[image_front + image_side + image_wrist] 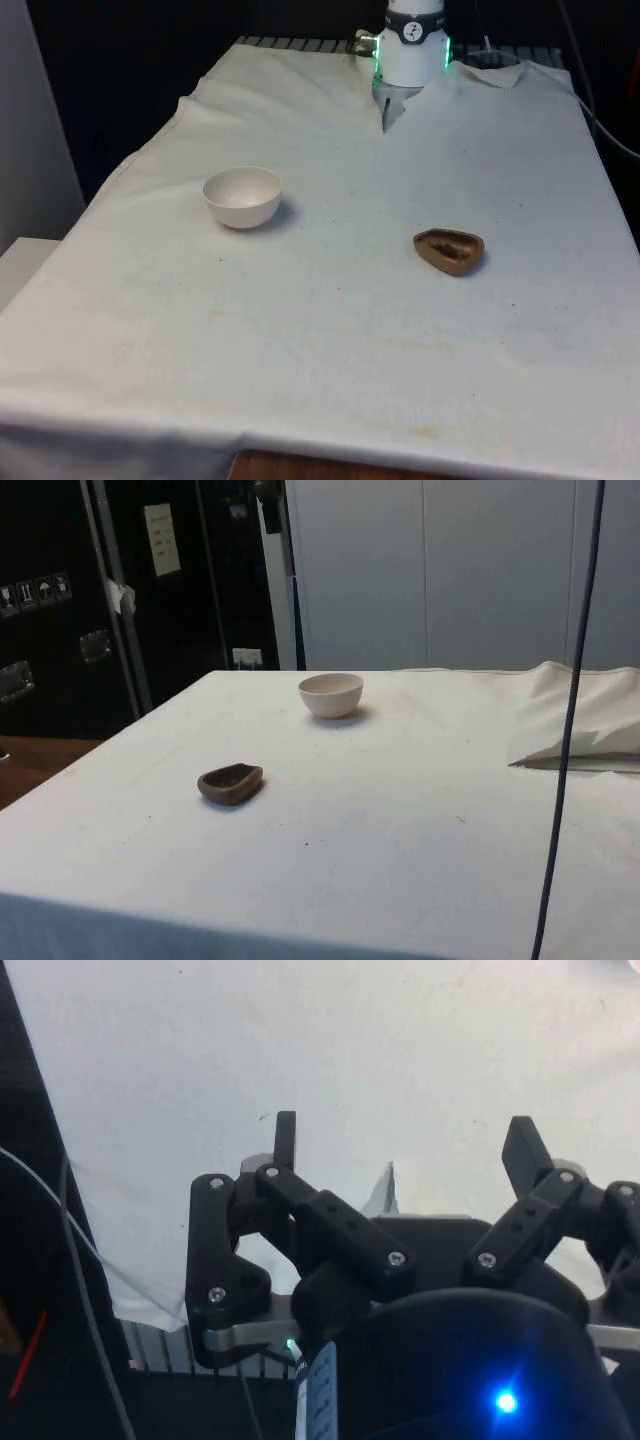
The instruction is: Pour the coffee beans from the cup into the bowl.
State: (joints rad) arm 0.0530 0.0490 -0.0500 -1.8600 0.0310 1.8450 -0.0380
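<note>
Fingers (286, 1140) spread, gripper (405, 1145) empty above cloth (330, 330). Brown cup (449, 250) with beans, well apart from bowl (242, 196). Step: reach; next, grasp cup.

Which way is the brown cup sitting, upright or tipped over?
Upright: the brown cup rests on the cloth, mouth upward, with dark beans visible inside.

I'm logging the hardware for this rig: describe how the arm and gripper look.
The arm is white, round-bodied, with a black band and green lights at its sides. The gripper is black, with two flat-tipped fingers on jointed, screw-fastened linkages over a silver metal plate. Thin cables hang beside it.
</note>
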